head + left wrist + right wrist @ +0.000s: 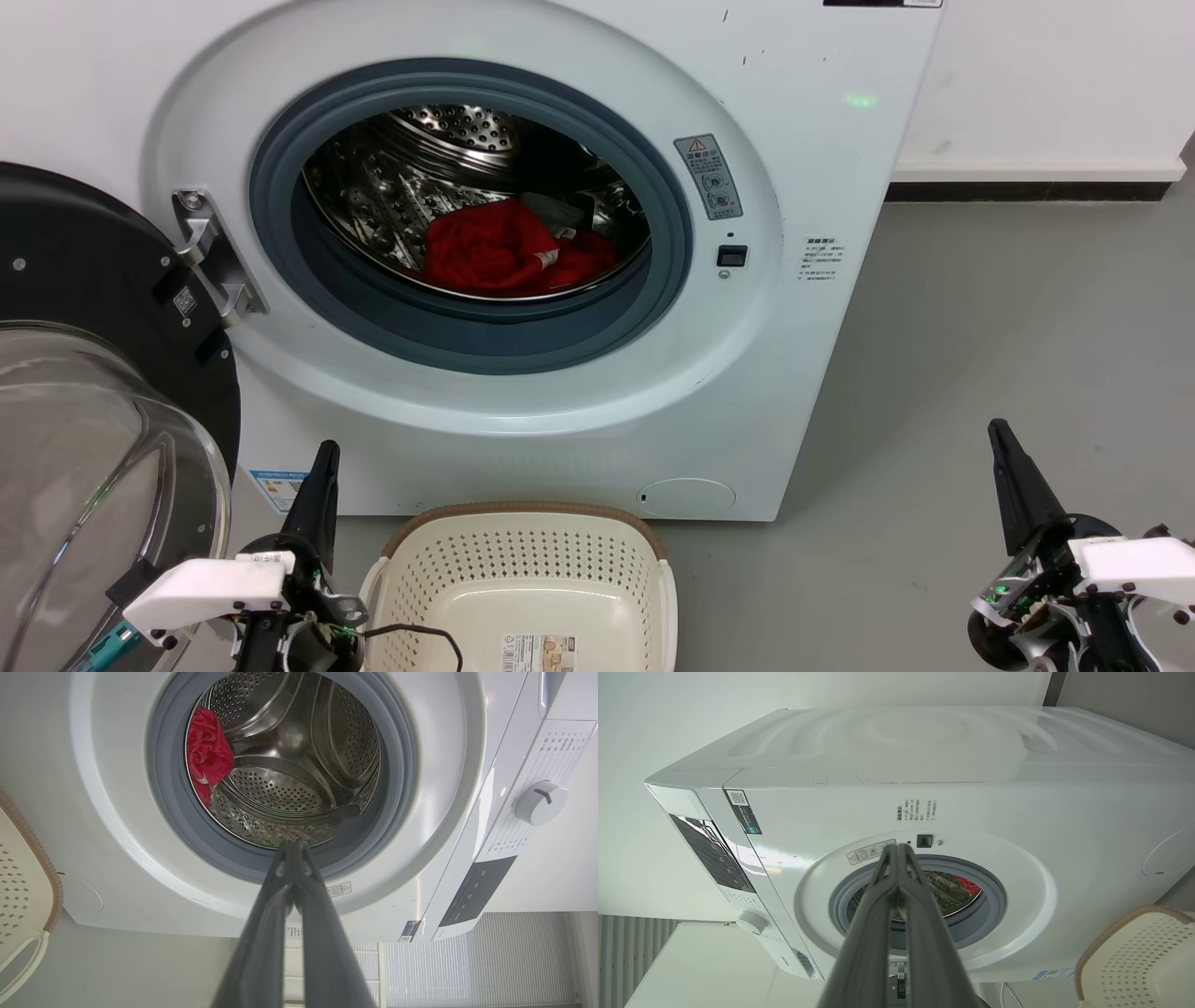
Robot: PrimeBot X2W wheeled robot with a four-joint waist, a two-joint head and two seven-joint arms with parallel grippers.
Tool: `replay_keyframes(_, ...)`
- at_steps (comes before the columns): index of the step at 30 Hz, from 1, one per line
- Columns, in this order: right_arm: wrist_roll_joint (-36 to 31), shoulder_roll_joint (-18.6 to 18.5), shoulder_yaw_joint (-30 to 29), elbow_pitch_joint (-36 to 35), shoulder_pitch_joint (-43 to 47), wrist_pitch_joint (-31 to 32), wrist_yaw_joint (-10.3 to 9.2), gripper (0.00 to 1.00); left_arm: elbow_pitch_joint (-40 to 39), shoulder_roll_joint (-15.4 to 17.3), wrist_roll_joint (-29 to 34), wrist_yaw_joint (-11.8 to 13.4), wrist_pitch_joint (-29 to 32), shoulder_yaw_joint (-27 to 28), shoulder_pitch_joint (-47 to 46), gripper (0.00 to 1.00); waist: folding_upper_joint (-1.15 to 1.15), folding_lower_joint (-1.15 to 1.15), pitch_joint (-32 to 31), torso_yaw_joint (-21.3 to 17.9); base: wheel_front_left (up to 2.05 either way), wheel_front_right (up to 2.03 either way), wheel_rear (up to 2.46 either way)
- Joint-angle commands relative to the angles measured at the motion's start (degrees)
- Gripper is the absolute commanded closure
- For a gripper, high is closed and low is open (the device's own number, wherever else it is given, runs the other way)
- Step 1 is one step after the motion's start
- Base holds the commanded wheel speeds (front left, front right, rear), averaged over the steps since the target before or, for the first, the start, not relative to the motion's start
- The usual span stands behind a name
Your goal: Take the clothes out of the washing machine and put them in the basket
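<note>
2 sets together: left fingers (316, 499), right fingers (1022, 490) | clothes (495, 247) inside washing machine (794, 140), well beyond both

Head view down on the washing machine (822, 140) and basket (523, 560); both wrist views low, rolled sideways, same pair

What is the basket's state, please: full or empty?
Empty, as far as visible: the basket shows bare walls and base; the clothes lie in the drum.
</note>
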Motion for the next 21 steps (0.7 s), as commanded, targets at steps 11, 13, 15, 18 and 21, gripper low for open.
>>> replay_keyframes(11, -0.29, 0.18, 0.04, 0.05, -0.72, 0.01, -0.02, 1.00, -0.02, -0.05, -0.09, -0.24, 0.11, 0.13, -0.32, 1.00, 0.00, 0.00, 0.00, 0.00, 0.00, 0.00, 0.00)
replay_keyframes(13, -0.29, 0.18, 0.04, 0.05, -0.72, 0.01, -0.02, 1.00, -0.02, -0.05, -0.09, -0.24, 0.11, 0.13, -0.32, 1.00, 0.00, 0.00, 0.00, 0.00, 0.00, 0.00, 0.00)
replay_keyframes(15, -0.29, 0.18, 0.04, 0.05, -0.72, 0.01, -0.02, 1.00, -0.02, -0.05, -0.09, -0.24, 0.11, 0.13, -0.32, 1.00, 0.00, 0.00, 0.00, 0.00, 0.00, 0.00, 0.00)
replay_keyframes(18, -0.29, 0.18, 0.04, 0.05, -0.72, 0.01, -0.02, 1.00, -0.02, -0.05, -0.09, -0.24, 0.11, 0.13, -0.32, 1.00, 0.00, 0.00, 0.00, 0.00, 0.00, 0.00, 0.00)
replay_keyframes(21, -0.29, 0.18, 0.04, 0.05, -0.72, 0.01, -0.02, 1.00, -0.02, -0.05, -0.09, -0.24, 0.11, 0.13, -0.32, 1.00, 0.00, 0.00, 0.00, 0.00, 0.00, 0.00, 0.00)
